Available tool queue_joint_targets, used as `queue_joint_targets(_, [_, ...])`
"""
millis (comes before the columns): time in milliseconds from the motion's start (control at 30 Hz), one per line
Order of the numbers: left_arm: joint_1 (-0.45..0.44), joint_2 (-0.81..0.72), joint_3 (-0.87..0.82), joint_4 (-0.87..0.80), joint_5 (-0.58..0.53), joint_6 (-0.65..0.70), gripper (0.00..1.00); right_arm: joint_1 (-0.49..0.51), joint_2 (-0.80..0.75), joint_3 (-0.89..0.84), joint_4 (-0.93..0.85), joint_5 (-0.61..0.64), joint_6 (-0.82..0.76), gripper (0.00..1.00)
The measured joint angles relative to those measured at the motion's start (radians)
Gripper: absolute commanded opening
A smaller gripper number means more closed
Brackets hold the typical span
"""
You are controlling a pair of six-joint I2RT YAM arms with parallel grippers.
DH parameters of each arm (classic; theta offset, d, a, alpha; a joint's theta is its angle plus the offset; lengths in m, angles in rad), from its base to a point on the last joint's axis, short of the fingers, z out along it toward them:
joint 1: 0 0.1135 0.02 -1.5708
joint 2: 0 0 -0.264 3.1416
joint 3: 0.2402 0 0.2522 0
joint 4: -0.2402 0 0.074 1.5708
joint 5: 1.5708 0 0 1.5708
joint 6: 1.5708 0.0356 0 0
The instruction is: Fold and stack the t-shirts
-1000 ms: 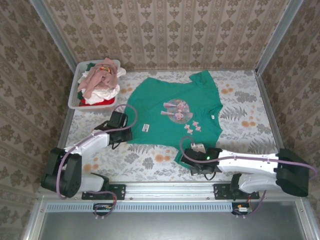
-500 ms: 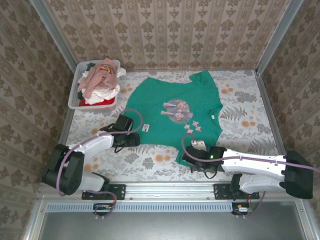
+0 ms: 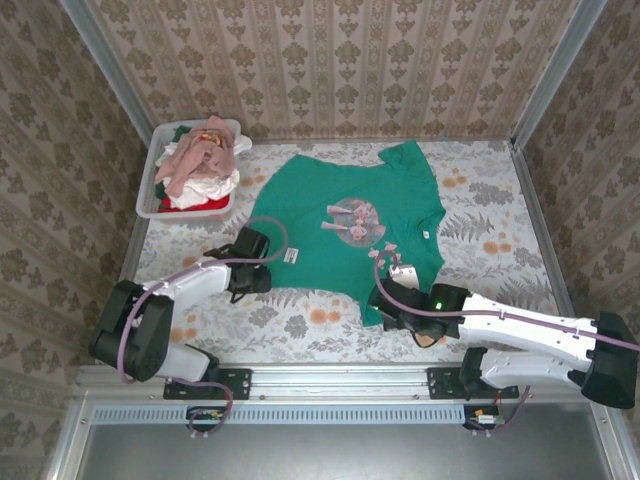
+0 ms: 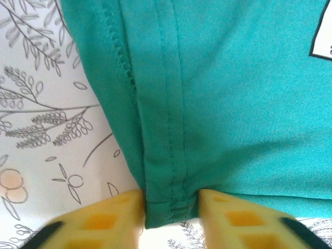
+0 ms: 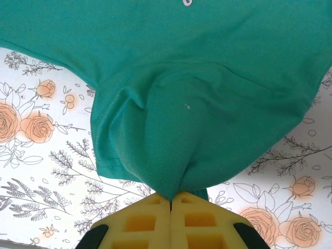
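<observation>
A teal-green t-shirt with a round pink-grey chest print lies spread on the floral tabletop. My left gripper sits at its near-left hem corner. In the left wrist view the yellow fingers stand narrowly open on either side of the stitched corner, touching the slightly puckered cloth. My right gripper is at the shirt's near-right part. In the right wrist view that gripper is shut on a gathered bulge of teal cloth, lifted a little off the table.
A white tub stands at the back left, heaped with pink, white and red shirts. Patterned walls close in the table on three sides. Bare floral tabletop lies to the right of the shirt.
The left gripper slid toward the shirt's near-left hem corner and settled there. The right gripper moved up and away from the near edge, drawing the shirt's near-right cloth with it.
</observation>
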Motion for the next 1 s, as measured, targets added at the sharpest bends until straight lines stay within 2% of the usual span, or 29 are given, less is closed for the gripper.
queue_joint_targets(67, [-0.002, -0.005, 0.003, -0.002, -0.012, -0.002, 0.65, -0.003, 0.0, 0.0, 0.0, 0.001, -0.007, 0.0])
queue_joint_targets(100, [-0.003, -0.01, 0.004, -0.006, -0.019, -0.005, 0.66, -0.005, 0.0, 0.0, 0.0, 0.001, -0.008, 0.0])
queue_joint_targets(200, [-0.006, -0.025, 0.014, -0.023, -0.043, -0.006, 0.63, -0.011, 0.0, 0.0, 0.0, 0.001, -0.011, 0.0])
queue_joint_targets(267, [-0.011, -0.026, 0.031, -0.03, -0.056, 0.001, 0.52, -0.016, 0.0, 0.0, 0.001, 0.001, -0.014, 0.0])
queue_joint_targets(367, [-0.026, -0.019, 0.056, -0.043, -0.07, 0.021, 0.44, -0.023, -0.007, 0.0, 0.001, 0.002, -0.015, 0.0])
queue_joint_targets(467, [-0.034, -0.001, 0.061, -0.053, -0.07, 0.03, 0.44, -0.028, -0.027, 0.0, 0.002, 0.005, -0.015, 0.0])
queue_joint_targets(533, [-0.037, 0.005, 0.061, -0.067, -0.068, 0.034, 0.52, -0.033, -0.04, 0.0, 0.002, 0.007, -0.015, 0.0])
queue_joint_targets(633, [-0.04, 0.005, 0.061, -0.086, -0.067, 0.033, 0.53, -0.042, -0.048, 0.0, 0.002, 0.012, -0.016, 0.0])
queue_joint_targets(667, [-0.042, 0.007, 0.061, -0.094, -0.068, 0.032, 0.5, -0.044, -0.048, 0.0, 0.002, 0.013, -0.018, 0.0])
queue_joint_targets(733, [-0.046, 0.018, 0.061, -0.108, -0.072, 0.028, 0.33, -0.047, -0.048, 0.0, 0.003, 0.014, -0.023, 0.0])
queue_joint_targets(800, [-0.047, 0.042, 0.063, -0.117, -0.077, 0.037, 0.28, -0.048, -0.048, 0.0, 0.003, 0.014, -0.031, 0.0])
queue_joint_targets(867, [-0.047, 0.075, 0.069, -0.123, -0.078, 0.037, 0.16, -0.049, -0.048, 0.0, 0.003, 0.015, -0.035, 0.0])
queue_joint_targets(1000, [-0.051, 0.098, 0.101, -0.125, -0.08, 0.048, 0.12, -0.052, -0.048, 0.0, 0.003, 0.015, -0.038, 0.0])
